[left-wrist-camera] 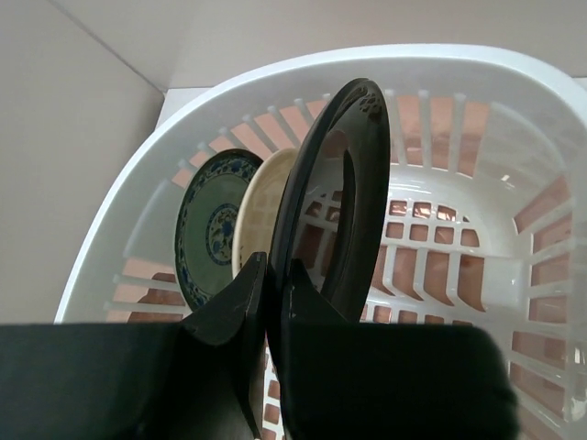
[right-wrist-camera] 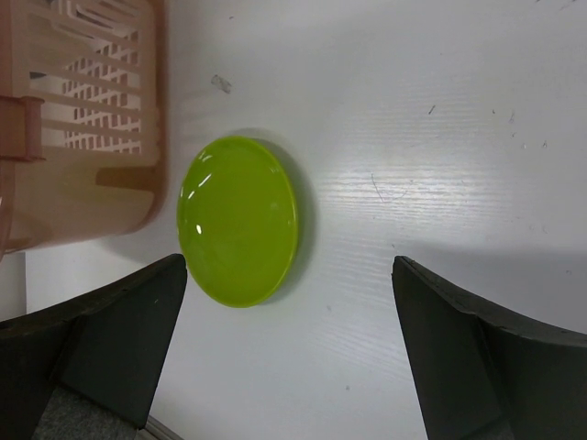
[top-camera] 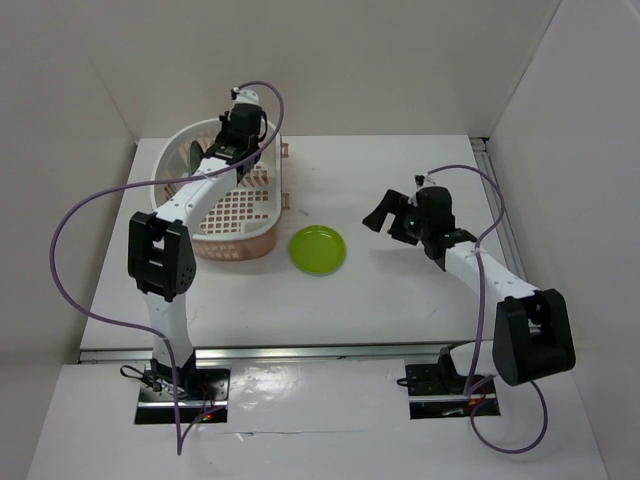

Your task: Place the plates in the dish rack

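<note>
— What is the left gripper [left-wrist-camera: 273, 275] doing?
— It is clenched on the rim of the glossy black plate [left-wrist-camera: 367, 165], with one finger on each face. This plate stands on its edge inside the pink-and-white dish rack [left-wrist-camera: 440, 60].
— What is beside it?
— Just beside it stands the cream plate [left-wrist-camera: 261, 206], and next to that the teal patterned plate [left-wrist-camera: 213, 225]. Both are upright in the rack. I cannot tell if the plates touch each other.
— And the right gripper [right-wrist-camera: 289, 280]?
— It is released, jaws wide apart and holding nothing. It hangs above the white table [right-wrist-camera: 440, 137]. Under it the lime green plate [right-wrist-camera: 238, 220] lies flat on the table, close to the rack's outer wall.
</note>
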`<state>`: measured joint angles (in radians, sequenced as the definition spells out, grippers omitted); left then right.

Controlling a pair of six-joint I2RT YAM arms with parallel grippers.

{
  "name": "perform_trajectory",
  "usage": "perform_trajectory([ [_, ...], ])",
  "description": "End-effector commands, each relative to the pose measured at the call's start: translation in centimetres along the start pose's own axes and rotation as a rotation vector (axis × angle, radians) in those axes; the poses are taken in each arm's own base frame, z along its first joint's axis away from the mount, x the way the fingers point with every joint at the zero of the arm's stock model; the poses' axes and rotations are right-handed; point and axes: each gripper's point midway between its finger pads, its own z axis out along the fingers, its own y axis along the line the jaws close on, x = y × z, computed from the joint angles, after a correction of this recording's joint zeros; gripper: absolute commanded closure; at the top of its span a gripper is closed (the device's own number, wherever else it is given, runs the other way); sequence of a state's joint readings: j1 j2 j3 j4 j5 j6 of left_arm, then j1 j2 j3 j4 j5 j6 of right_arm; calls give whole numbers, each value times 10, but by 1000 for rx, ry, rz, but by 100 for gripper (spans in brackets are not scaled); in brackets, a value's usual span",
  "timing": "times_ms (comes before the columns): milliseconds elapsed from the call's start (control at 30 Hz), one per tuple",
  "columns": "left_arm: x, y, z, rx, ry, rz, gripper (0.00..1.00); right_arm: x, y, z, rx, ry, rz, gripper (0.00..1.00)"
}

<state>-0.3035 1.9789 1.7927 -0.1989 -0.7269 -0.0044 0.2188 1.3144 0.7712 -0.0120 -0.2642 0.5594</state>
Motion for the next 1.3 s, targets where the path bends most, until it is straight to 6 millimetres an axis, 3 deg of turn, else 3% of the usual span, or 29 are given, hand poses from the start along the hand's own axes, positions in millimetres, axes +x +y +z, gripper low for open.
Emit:
perform_trajectory([
  [0, -16, 16, 5, -61, -62, -68, 100, -14, 14, 2, -34, -28, -33, 0],
  [133, 1, 23, 14, -82, -35, -60, 100, -14, 16, 4, -42, -20, -33, 0],
  [467, 20, 14, 29, -79, -4, -38, 100, -14, 19, 6, -48, -15, -37, 0],
  [767, 23, 10, 35, -79, -9, -24, 100, -16, 20, 6, -48, -16, -47, 0],
  [800, 32, 9, 37, -87, 7, -12, 100, -16, 20, 6, -48, -16, -47, 0],
  [1167, 43, 19, 44, -116, 24, -8, 100, -15, 22, 5, -56, -11, -47, 0],
  [1267, 49, 13, 46, -97, 37, -20, 100, -15, 22, 5, -56, -11, -47, 0],
])
